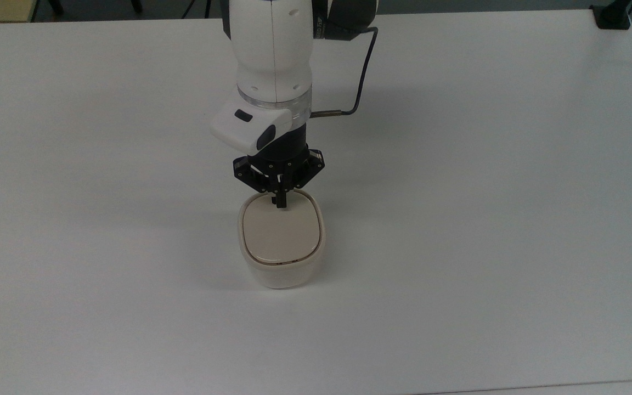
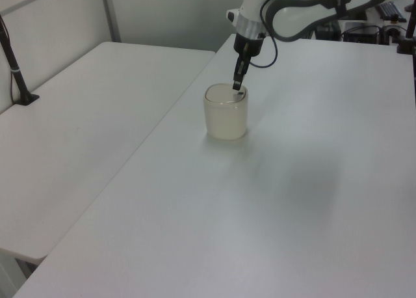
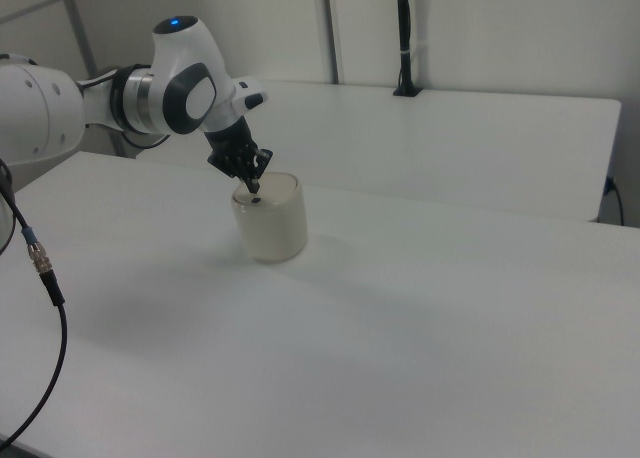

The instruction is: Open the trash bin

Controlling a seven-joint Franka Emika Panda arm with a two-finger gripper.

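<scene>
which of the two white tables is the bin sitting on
The table under the gripper, on the left view's right. The bin stands on it near the seam; the other table sits beside it.

The white table has a smooth, plain top. One thing stands directly on it: the trash bin, a small cream tub with a beige lid, upright and set toward one side of the top. The bin throws a soft shadow on the surface beside it. A second white table stands next to the first, with a narrow seam running between the two. A dark post rises from that second table, well apart from the bin.
</scene>
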